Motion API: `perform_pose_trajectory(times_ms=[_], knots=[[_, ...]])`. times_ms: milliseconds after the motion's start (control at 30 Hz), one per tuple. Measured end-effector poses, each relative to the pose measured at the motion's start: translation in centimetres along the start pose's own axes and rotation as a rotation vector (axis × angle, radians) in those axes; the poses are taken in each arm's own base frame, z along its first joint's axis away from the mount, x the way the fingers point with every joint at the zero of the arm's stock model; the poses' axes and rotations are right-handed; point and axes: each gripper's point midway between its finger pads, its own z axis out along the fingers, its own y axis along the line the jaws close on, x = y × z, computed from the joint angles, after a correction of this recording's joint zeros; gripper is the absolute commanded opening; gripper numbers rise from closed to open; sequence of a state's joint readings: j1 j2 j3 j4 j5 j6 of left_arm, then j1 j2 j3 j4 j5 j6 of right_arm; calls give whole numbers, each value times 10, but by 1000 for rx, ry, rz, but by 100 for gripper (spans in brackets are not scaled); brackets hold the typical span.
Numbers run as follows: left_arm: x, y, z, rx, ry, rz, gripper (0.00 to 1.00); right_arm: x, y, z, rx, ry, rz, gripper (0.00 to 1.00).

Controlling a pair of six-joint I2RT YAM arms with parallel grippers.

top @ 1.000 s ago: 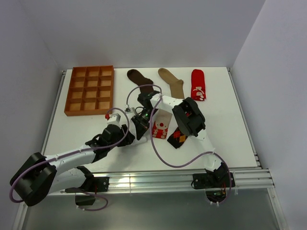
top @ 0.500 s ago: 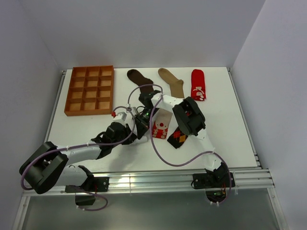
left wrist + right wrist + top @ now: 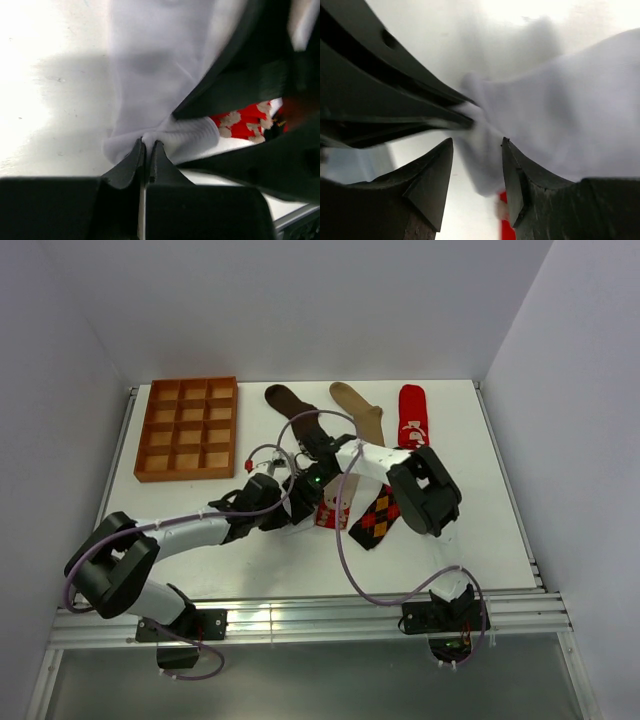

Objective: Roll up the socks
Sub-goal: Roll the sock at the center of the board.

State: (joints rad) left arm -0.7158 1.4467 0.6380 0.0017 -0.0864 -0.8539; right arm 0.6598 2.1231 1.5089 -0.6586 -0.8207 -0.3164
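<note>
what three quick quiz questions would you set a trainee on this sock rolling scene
1. True or false: the left end effector is shut on the white sock.
2. Where on the table does the tray sit? A far left corner; B far right corner; C middle of the near edge.
3. Short answer: is the right end effector open or shut?

Key: 1 true; 2 A; 3 open, with the white sock's edge between its fingers.
</note>
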Motion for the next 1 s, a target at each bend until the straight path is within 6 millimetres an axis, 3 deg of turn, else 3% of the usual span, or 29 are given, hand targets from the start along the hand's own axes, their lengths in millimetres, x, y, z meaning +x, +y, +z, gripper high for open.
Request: perform_pose_trajectory(times_ms=[400, 500, 700, 800, 1000], knots=[[7, 9, -5, -119, 92, -37, 1, -4, -49, -54, 269, -194, -55, 49], [11, 13, -10, -151, 121, -31, 0, 1, -41, -70, 310, -227, -95, 46], [19, 23, -21, -206, 177, -17, 0, -7, -11, -96, 384, -317, -312, 48], [26, 28, -30, -220, 221, -14, 0, -2, 6, -88, 428, -315, -459, 48], [34, 35, -38, -227, 289, -21, 0, 39, 55, -25, 403, -200, -753, 48]])
